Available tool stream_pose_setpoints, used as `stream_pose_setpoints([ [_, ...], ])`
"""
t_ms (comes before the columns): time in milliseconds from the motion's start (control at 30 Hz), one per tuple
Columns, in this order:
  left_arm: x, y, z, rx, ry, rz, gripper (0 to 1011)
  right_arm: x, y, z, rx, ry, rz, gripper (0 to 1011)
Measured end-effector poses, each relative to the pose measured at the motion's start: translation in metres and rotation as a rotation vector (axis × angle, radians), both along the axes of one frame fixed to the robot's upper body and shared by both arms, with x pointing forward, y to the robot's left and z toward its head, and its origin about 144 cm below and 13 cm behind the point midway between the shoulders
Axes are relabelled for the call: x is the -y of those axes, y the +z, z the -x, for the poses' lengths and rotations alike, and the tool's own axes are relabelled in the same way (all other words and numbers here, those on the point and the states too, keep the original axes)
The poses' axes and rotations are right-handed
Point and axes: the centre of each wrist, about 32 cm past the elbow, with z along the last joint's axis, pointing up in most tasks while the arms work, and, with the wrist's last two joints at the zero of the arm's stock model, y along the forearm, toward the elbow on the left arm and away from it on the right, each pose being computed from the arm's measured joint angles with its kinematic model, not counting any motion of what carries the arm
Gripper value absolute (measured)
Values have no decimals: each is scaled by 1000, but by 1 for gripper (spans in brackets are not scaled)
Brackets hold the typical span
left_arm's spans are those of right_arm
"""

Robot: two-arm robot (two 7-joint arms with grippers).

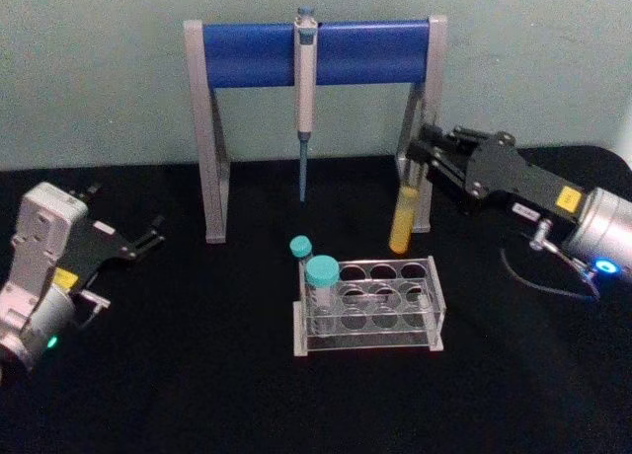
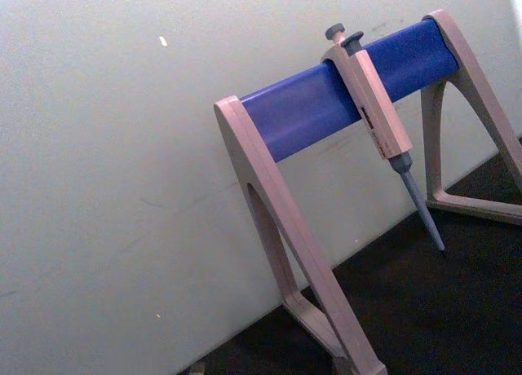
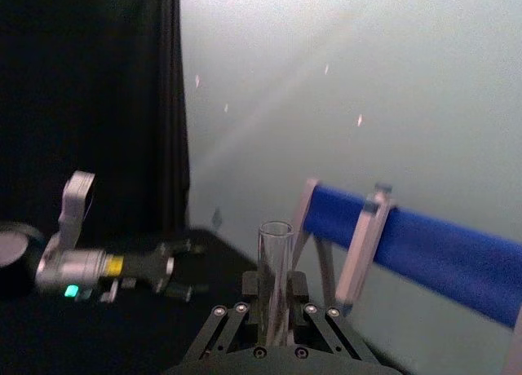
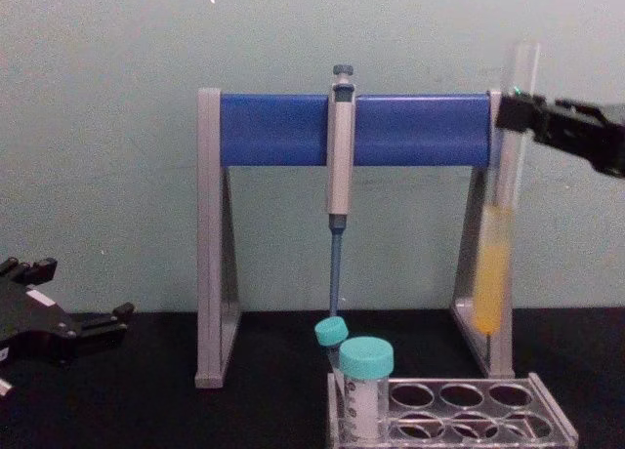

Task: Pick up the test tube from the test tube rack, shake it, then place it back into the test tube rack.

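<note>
At one o'clock above the low clear plastic rack (image 1: pixel 432 276), the right gripper (image 1: pixel 413 163) clamps the long, yellow-filled clear glass tube (image 1: pixel 400 222) upright near its top; left gripper (image 1: pixel 148 239) sits open at nine o'clock.

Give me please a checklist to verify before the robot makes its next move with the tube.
1. Right gripper shut on the test tube near its top: ok.
2. Tube upright, yellow liquid in its lower part: ok.
3. Tube held clear above the test tube rack: ok.
4. Free holes in the rack beside the teal-capped tubes: ok.
5. Gap between tube and pipette stand leg: cannot tell.
6. Left gripper open, parked at the left: ok.
</note>
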Motion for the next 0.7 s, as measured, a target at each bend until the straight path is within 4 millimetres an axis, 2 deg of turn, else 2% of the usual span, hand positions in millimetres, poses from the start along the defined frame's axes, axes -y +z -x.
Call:
stream_pose_setpoints([
  [200,0,0,0,0,0,0,1001,12,15,10,-17,-30,128,227],
  [367,0,0,0,0,0,0,1001,11,29,23,91,-166,332,227],
  [533,0,0,0,0,0,0,1001,2,26,26,227,-279,397,227],
  [700,0,0,0,0,0,0,1001,-10,11,19,293,-335,288,227],
])
